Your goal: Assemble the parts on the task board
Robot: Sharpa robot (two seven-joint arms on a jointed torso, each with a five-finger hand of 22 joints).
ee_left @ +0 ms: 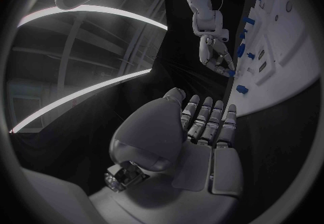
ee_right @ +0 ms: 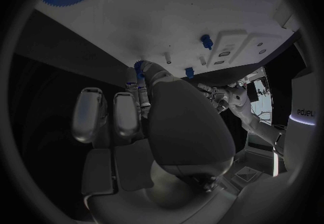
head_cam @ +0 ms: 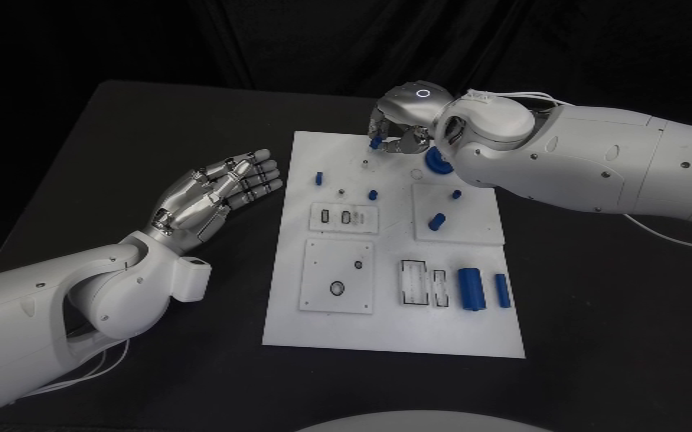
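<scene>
Task board (head_cam: 389, 337) carries blue parts (head_cam: 470, 287); right hand (head_cam: 400, 132) pinches one, left hand (head_cam: 216, 192) spread.

Both arms are glossy white, bulky rounded shells dotted with small dark screws. Thin white cables trail from each. The left hand (head_cam: 219, 192) and right hand (head_cam: 405, 124) are silver metal with segmented fingers; a glowing ring marks the back of the right hand.

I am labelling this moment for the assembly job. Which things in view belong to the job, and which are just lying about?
Belonging to the job:
- white plate task board
- small blue part pinched by the right hand
- blue toothed gear
- large blue cylinder
- slimmer blue cylinder

Just there:
- black table
- left hand, holding nothing
</scene>
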